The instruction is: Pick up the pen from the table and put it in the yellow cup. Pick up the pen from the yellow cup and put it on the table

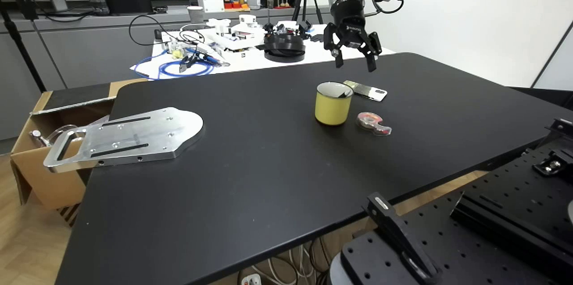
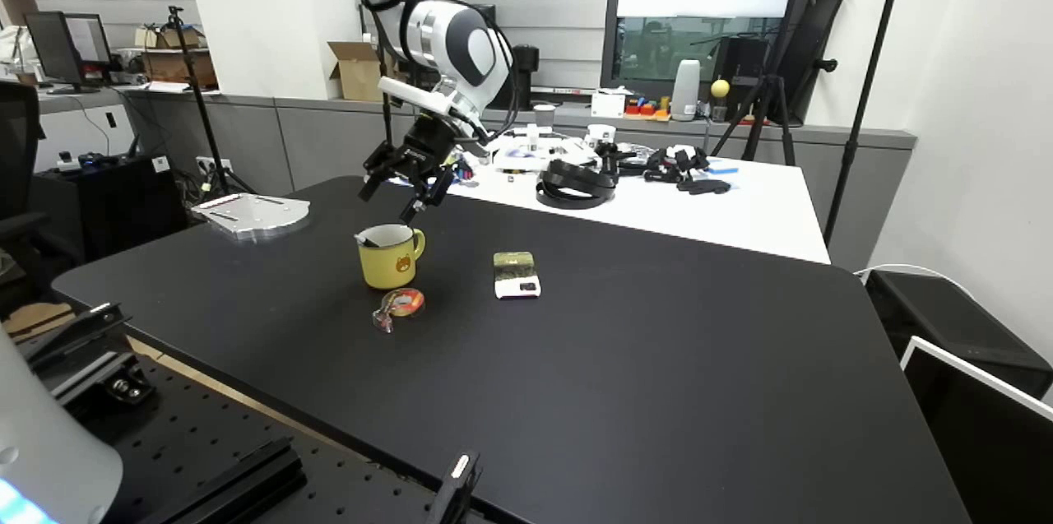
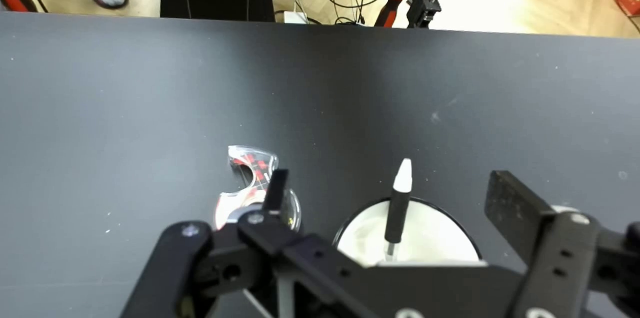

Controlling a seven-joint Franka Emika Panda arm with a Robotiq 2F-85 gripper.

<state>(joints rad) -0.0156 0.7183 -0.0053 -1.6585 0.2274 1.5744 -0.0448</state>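
One black table [image 1: 250,195], matte top, rounded corners. One white table [image 2: 699,211], standing beyond its far edge in both exterior views. One arm [image 2: 440,39], white, with black cabling, angled down over the black table. One metal plate [image 1: 138,135], silver, slotted, lying flat, its handle end overhanging the tabletop's edge. One gripper [image 1: 355,65], black, above the tabletop; fingers [image 3: 517,213] spread wide, well apart from each other. One yellow cup [image 2: 387,265], upright on the black table, white inside, dark rim, one handle, small printed motif; in the wrist view its mouth shows between the fingers, partly hidden by the gripper's body. One flat object [image 2: 516,275], part mottled green, part white, lying near the cup; exact kind not certain. One tape dispenser [image 1: 371,120], clear with red markings, lying just beside the cup. One pen [image 3: 398,210], black barrel, white upper end, standing tilted inside the yellow cup, the white end reaching past the rim. Placement of the pen against the fingers: in the wrist view it shows between the two, touching neither, somewhat nearer the finger at that view's right; in both exterior views it shows below the fingertips and apart from them. Whether the tips stand directly over the pen cannot be told.
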